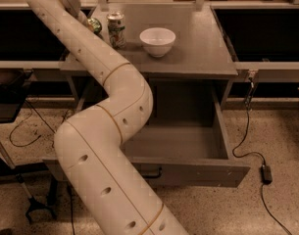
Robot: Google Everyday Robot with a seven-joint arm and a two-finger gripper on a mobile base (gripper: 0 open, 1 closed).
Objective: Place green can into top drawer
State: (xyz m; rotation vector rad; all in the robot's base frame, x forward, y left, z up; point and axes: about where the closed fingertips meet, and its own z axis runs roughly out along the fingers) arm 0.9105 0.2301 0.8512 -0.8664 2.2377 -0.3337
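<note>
The green can lies tipped over at the far left of the grey table top, partly hidden behind my arm. My gripper is at the end of the white arm, right against the green can's left side and mostly hidden by the wrist. The top drawer is pulled wide open below the table, with its front panel nearest the camera and a dark handle on it. Nothing shows inside the part of the drawer that my arm leaves in view.
A can with a white, green and red label stands just right of the green can. A white bowl sits to its right. My arm crosses the drawer's left half. Cables and a power brick lie on the floor at right.
</note>
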